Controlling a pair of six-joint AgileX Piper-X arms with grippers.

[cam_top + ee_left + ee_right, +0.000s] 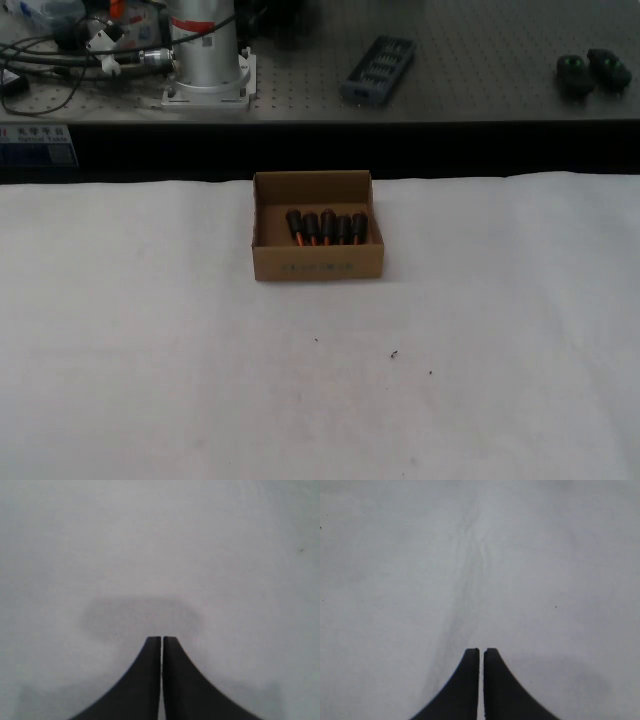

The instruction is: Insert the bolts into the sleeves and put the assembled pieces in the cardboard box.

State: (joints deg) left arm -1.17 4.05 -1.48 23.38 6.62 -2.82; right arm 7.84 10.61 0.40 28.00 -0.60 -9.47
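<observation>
An open cardboard box [318,262] stands on the white cloth near the middle of the bench in the high view. Inside it lie several assembled pieces [327,227] side by side, each a dark sleeve with an orange bolt shaft showing. In the left wrist view my left gripper [162,640] is shut with nothing between its black fingers, hovering over bare white cloth. My right gripper [481,651] is likewise shut on nothing above wrinkled white cloth in the right wrist view.
White cloth [150,350] covers the bench around the box. Behind it is a perforated metal table with a silver robot base [205,55], cables, a blue-grey tray [378,68] and two dark round parts [592,72]. A few dark specks [394,353] lie on the cloth.
</observation>
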